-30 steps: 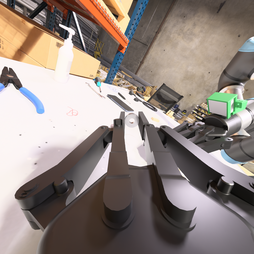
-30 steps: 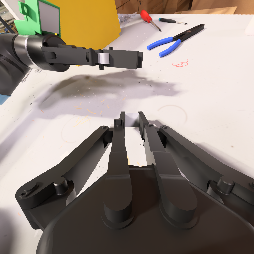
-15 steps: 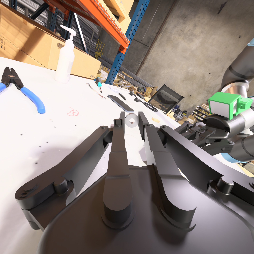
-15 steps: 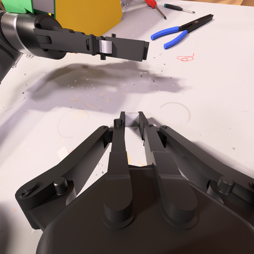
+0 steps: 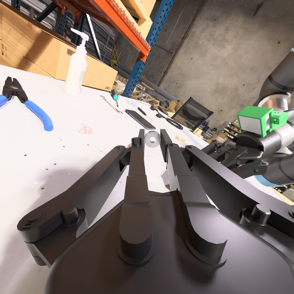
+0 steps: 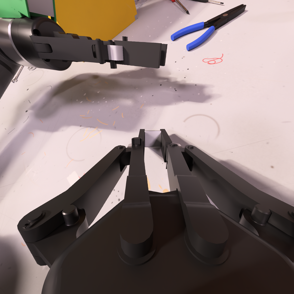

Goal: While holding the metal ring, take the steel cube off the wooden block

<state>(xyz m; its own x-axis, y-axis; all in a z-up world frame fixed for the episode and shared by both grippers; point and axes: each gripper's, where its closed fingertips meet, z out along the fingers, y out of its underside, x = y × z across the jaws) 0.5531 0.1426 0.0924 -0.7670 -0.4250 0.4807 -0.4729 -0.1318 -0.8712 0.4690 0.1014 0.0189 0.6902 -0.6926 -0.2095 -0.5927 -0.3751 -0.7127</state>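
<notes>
We're in a warehouse workshop: tall pallet racking with blue perforated uprights (image 5: 140,63) and orange steel beams (image 5: 101,17) rises against a bare grey concrete wall (image 5: 214,52). Brown cardboard shipping cartons (image 5: 39,52) line the edge of a scuffed white worktable (image 5: 66,143), where blue-handled black pliers (image 6: 206,27), a white plastic pump bottle (image 5: 76,68) and a teal-handled screwdriver (image 5: 114,96) lie about.

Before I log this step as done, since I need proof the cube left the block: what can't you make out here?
- Wooden block: not identifiable in either view. A small tan piece past the left claw is too small to tell.
- What is under the cube: right wrist view, hidden by the right claw.
- Ring: hole hidden in right wrist view, edge-on.
- Yellow panel: cut off by top edge.
</notes>
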